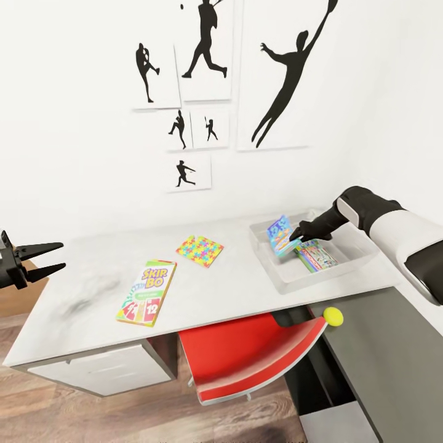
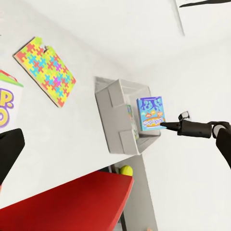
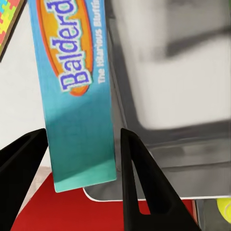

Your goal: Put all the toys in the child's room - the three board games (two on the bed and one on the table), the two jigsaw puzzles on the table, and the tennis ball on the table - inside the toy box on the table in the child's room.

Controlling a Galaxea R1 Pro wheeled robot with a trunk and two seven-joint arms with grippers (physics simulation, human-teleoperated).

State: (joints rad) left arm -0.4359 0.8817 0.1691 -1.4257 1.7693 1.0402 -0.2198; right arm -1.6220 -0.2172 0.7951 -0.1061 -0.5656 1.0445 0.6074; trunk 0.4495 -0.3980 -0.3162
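Red chair sits tucked below; left gripper hangs spread and idle, SKIP-BO and puzzle lying to its right. Right gripper grasps the blue game on edge over the tray, likely for dropping beside the box already inside; the ball waits just below it.

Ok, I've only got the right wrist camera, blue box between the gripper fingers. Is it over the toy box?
Observer: Yes. The head view shows the right gripper holding the blue game box tilted over the left end of the toy box.
Operator: Anything in there?
Observer: A colourful green-edged game box lies flat inside.
Operator: What's out on the table?
Observer: The SKIP-BO box and one jigsaw puzzle lie on the table, left of the toy box.
Operator: And the left gripper?
Observer: Open and empty, the left gripper hovers at the table's left end.
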